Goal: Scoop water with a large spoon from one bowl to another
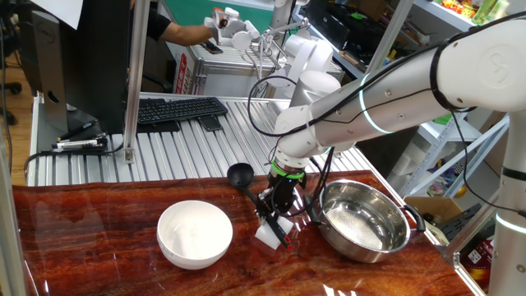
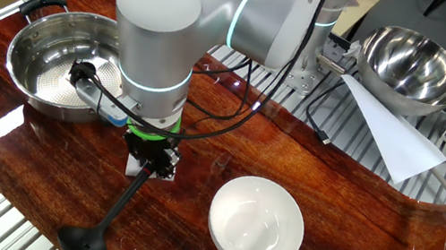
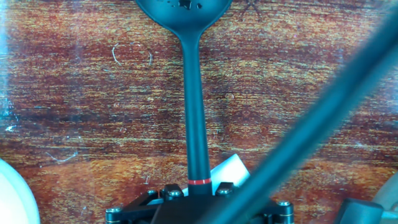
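In one fixed view, left to right: the white bowl (image 1: pixel 195 234), then the black ladle (image 1: pixel 241 175) with its cup on the counter (image 1: pixel 82 238), then my hand (image 1: pixel 275 215) closed narrow on the ladle's handle end over a white block (image 1: pixel 271 233), then the steel bowl (image 1: pixel 364 219). My hand view shows the red band (image 3: pixel 199 182) just ahead of my grip. Only the other fixed view shows a second steel bowl (image 2: pixel 413 68) off the counter.
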